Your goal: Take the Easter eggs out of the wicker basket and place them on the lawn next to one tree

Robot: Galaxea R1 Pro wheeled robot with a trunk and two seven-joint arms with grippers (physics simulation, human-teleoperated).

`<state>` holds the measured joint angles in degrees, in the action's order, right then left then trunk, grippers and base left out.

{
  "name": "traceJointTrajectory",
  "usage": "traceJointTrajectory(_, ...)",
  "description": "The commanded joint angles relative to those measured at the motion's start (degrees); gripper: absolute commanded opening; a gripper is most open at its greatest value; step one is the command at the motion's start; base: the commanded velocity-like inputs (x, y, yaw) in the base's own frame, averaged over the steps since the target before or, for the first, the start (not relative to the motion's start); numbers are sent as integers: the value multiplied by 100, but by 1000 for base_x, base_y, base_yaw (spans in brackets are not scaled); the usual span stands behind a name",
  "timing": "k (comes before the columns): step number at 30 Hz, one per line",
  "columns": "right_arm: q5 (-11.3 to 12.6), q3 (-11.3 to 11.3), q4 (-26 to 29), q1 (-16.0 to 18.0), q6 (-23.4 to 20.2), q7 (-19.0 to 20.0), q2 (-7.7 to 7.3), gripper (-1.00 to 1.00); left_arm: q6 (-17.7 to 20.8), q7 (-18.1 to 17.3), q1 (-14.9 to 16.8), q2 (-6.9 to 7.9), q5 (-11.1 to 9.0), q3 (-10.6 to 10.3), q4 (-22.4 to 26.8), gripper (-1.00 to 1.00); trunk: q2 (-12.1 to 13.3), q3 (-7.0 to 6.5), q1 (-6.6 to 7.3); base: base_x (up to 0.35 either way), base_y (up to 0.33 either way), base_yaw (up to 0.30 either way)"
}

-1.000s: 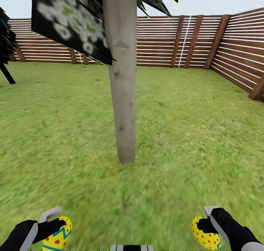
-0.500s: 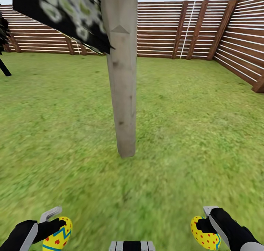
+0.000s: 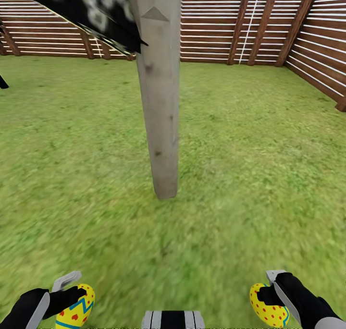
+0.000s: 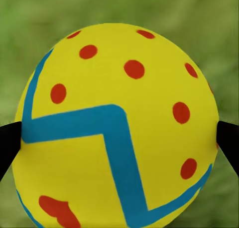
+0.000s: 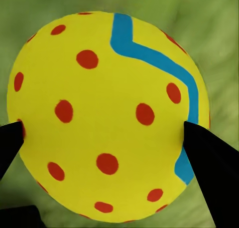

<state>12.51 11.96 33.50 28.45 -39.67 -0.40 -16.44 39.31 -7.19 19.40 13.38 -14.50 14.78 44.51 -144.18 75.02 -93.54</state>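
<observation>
The left end effector (image 3: 72, 290), a black arm tip with a pale grey finger, is seen at the lower left of the head view, clamped on a bright yellow Easter egg with red spots and a blue zigzag band (image 3: 76, 312). In the left wrist view the same egg (image 4: 117, 128) is held between two black fingertips (image 4: 9, 143) pressed against its opposite sides, with blurred green grass behind it.

The right end effector (image 3: 269, 290) is seen at the lower right of the head view, closed on a second bright yellow Easter egg dotted with red spots and edged by a blue band (image 3: 269, 306). In the right wrist view this egg (image 5: 107, 115) is gripped by black fingertips (image 5: 206, 158) on both flanks.

Both eggs are held above the mottled green lawn (image 3: 259, 175), which fills most of the head view. An upright pale grey-tan tree trunk (image 3: 161, 98) rises from the grass at the centre of the frame, well ahead of both eggs. A dark, jagged leafy crown (image 3: 86, 12) hangs at the upper left beside the trunk. A brown horizontal-slat wooden fence (image 3: 250, 21) is seen along the top and upper right of the frame.
</observation>
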Motion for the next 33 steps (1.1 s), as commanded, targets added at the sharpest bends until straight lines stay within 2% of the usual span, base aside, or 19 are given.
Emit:
traceJointTrajectory(1,23,34,8,3,-23,-4,-8,-100,33,-28,2,-2,9,21,5,-100,-3,27,-1,0,0,0)
traceJointTrajectory(3,22,34,8,3,-23,-4,-8,-100,30,-28,2,-2,5,24,5,-100,-6,71,-6,0,0,0)
traceJointTrajectory(9,23,34,8,5,-20,-6,-11,-100,15,-43,2,-2,-26,33,7,-100,-6,71,-6,0,0,0)
traceJointTrajectory(10,27,34,8,4,-16,-10,-17,-100,11,-43,2,-2,-26,35,6,100,-6,71,-6,0,0,0)
traceJointTrajectory(11,30,34,8,3,-13,-17,-31,-100,8,-39,2,-2,-27,41,6,100,-6,71,-6,0,0,0)
traceJointTrajectory(12,31,34,8,3,-9,-20,-42,100,9,-38,2,-2,-27,47,6,100,-6,71,-6,0,0,0)
traceJointTrajectory(21,32,34,-1,3,-5,-22,-22,100,6,-45,2,-10,-49,51,-2,100,-6,71,-6,0,0,0)
traceJointTrajectory(26,32,34,-1,3,-5,-22,-11,100,-2,-45,2,-98,-37,51,-11,100,-6,71,-6,0,0,0)
traceJointTrajectory(33,27,34,-1,3,-5,-29,1,100,8,-20,2,-128,-13,58,-12,100,3,-84,12,-25,0,0)
